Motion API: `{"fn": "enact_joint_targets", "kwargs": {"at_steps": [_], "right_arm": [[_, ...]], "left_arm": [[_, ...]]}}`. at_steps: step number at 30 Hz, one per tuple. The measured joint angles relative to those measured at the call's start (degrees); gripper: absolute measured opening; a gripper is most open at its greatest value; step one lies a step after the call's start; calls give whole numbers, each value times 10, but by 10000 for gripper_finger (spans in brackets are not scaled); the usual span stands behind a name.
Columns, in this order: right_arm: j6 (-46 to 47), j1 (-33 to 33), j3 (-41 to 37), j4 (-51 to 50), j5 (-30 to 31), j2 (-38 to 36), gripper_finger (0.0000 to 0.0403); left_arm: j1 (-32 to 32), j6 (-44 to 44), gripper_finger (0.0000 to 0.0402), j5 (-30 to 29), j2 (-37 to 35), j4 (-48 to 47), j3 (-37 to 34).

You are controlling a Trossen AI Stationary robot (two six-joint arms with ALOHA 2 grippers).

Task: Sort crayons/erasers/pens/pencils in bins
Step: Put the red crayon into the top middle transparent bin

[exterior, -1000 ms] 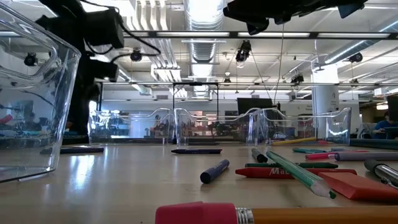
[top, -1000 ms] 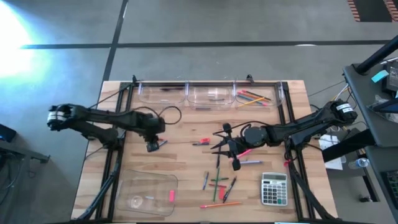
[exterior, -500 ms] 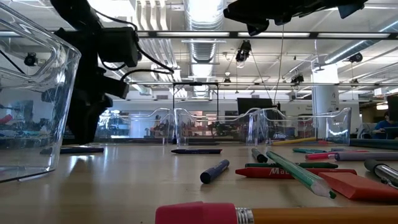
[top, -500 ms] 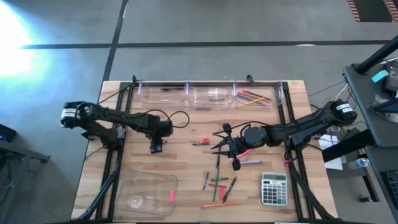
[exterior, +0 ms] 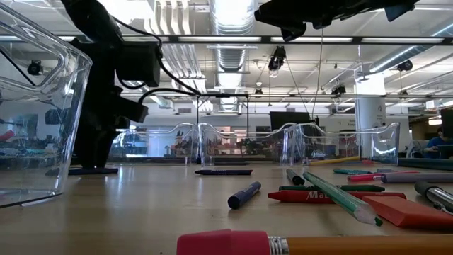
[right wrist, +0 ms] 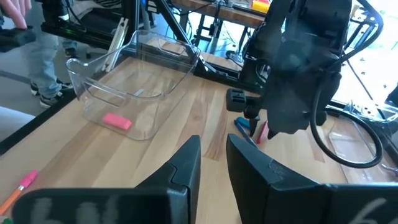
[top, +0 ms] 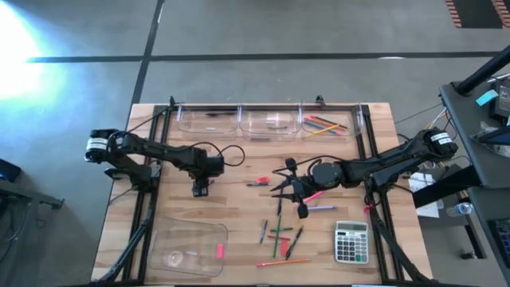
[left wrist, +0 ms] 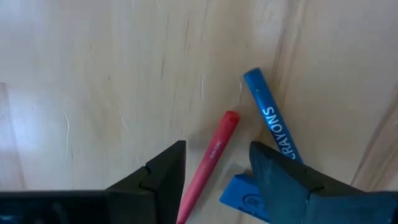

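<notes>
From above, my left gripper is low over the table's left middle, above a small cluster I can barely make out from up there. My right gripper waits over the scattered pens and pencils near the calculator. The three small bins line the far edge, and the shallow tray with a pink eraser sits at the near left corner.

From table height, my left arm hangs close over a dark stick; contact is hidden.

My left wrist view is the useful one: my jaws stand apart, holding nothing, with a red crayon running between them. A blue crayon lies just beside its tip, and a blue block, probably an eraser, sits against one finger. I should centre on the red one, square my jaws across it, descend straight and close without catching the blue pieces.

My right wrist view shows its fingers narrowly apart, empty.
</notes>
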Motion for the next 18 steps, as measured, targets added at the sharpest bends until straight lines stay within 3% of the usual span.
{"fn": "enact_joint_targets", "kwargs": {"at_steps": [7, 18], "right_arm": [[2, 0, 0, 0, -2, 0, 70], [4, 0, 0, 0, -4, 0, 73]], "left_arm": [[9, 14, 159, 21, 8, 6, -1], [35, 32, 72, 54, 9, 15, -2]]}}
